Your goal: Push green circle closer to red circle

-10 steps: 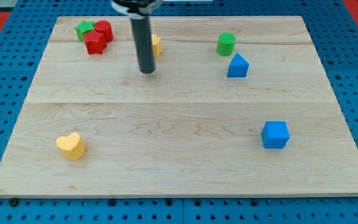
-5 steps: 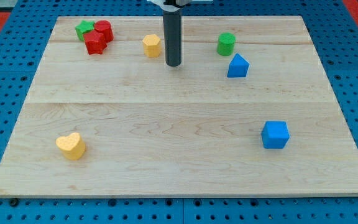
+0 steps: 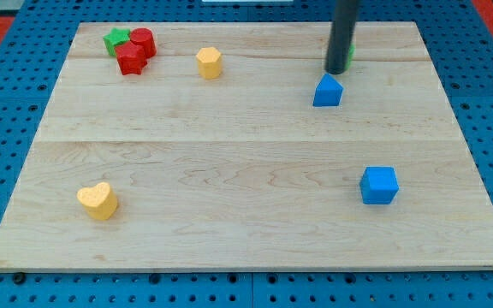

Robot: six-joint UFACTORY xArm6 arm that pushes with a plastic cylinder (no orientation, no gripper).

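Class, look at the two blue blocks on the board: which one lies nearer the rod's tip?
The blue block with the peaked top, just below my tip. The blue cube sits much farther toward the view's bottom right.

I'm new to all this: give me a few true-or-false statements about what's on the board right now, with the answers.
1. My tip is near the view's top right, just above the blue pointed block. True.
2. The green circle is in full view. False: the rod hides nearly all of it.
3. The red circle sits at the view's top left. True.
4. The yellow heart touches the blue cube. False: they lie far apart.
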